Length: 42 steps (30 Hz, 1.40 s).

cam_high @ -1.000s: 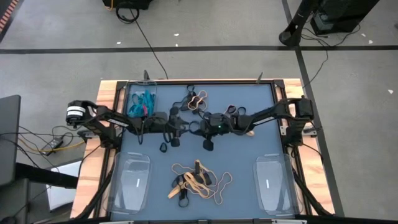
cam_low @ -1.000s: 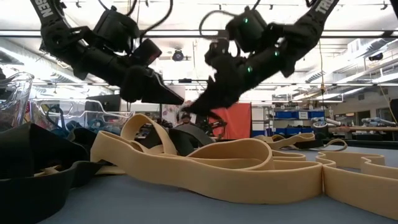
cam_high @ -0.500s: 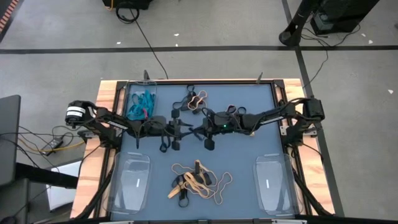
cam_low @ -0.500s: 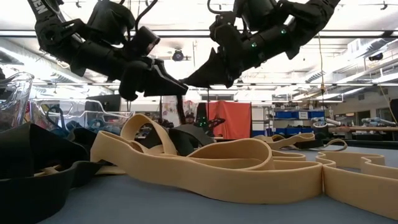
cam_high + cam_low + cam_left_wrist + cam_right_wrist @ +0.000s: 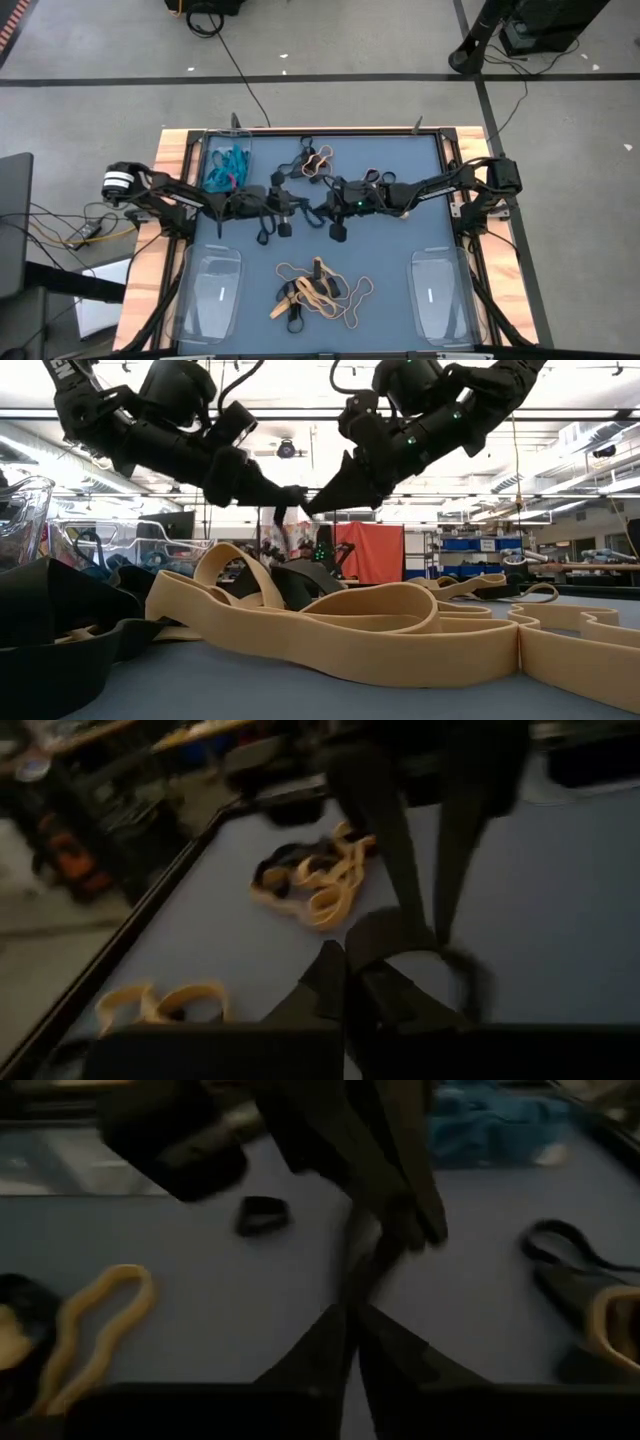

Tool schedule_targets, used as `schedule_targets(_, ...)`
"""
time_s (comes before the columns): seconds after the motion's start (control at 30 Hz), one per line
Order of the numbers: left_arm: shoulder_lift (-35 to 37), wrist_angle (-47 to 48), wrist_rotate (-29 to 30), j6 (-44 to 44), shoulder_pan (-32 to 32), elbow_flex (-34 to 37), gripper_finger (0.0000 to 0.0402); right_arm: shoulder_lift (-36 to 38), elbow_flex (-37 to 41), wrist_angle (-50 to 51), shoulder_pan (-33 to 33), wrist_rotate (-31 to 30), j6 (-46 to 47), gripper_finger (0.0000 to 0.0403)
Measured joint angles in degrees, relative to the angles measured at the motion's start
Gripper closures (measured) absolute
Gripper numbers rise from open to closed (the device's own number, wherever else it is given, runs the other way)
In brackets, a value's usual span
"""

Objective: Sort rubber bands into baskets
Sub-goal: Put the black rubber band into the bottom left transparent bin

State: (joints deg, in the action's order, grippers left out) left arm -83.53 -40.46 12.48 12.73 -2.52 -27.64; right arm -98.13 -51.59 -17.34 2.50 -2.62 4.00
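Observation:
A small black rubber band (image 5: 440,965) hangs above the middle of the blue table between my two grippers, whose tips meet there. My left gripper (image 5: 300,205) comes from the table's left and my right gripper (image 5: 318,207) from its right; the left is shut on the band and the right is opening. A clear basket (image 5: 228,150) at the far left holds teal bands. Two more clear baskets stand near left (image 5: 212,290) and near right (image 5: 437,295). Tan and black bands (image 5: 320,290) lie heaped near the front edge. My left gripper pinches one side of the black band's loop (image 5: 362,952) between its fingertips, coming nearly level from the table's left. The band is lifted clear of the table. My right gripper has the loop's opposite side (image 5: 432,935) at its fingertips, slanting down from the table's right. A short piece of band (image 5: 368,1265) spans the two grippers.
More black and tan bands lie at the far middle (image 5: 315,160) and beside the right arm (image 5: 375,178). A single black band lies on the table just below the grippers (image 5: 283,228) (image 5: 338,233). A wooden frame (image 5: 150,260) borders the table.
My right gripper has risen a little with the black band hanging from its tips. My left gripper, open before, has come up to the right gripper's tips and shut on the band. The band now hangs shorter between the two.

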Motion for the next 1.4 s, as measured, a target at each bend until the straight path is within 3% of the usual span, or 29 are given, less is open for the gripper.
schedule_targets(0.07,2.4,6.1,3.7,-1.3,0.0,-1.3,0.0397,0.0,0.0,0.7,0.1,-2.5,0.3,0.0345)
schedule_targets(0.23,7.7,31.0,22.5,-4.2,2.3,-8.5,0.0393,0.0,0.0,1.6,0.2,-5.3,0.5,0.0315)
schedule_targets(0.4,9.1,59.4,26.8,-15.7,5.1,-20.4,0.0393,-0.2,0.7,1.8,0.2,-5.3,-1.5,0.0299)
schedule_targets(0.63,9.0,89.9,26.7,-31.2,10.1,-34.2,0.0392,-0.2,0.7,1.1,0.0,-5.6,-7.1,0.0304)
schedule_targets(0.77,9.0,101.7,25.7,-39.8,13.5,-40.2,0.0392,-0.2,0.7,-0.1,-1.1,-11.9,-7.2,0.0308)
schedule_targets(0.9,9.1,110.2,21.7,-47.4,16.7,-43.1,0.0392,-0.2,0.7,-1.8,-1.9,-14.9,-4.2,0.0315)
schedule_targets(1.1,9.4,122.4,12.1,-60.8,22.2,-43.3,0.0392,-0.2,0.7,-1.9,-1.6,-8.4,2.6,0.0318)
schedule_targets(1.4,9.2,130.6,0.2,-79.0,35.9,-43.3,0.0392,-0.2,0.7,-2.1,-2.6,-7.6,4.1,0.0318)
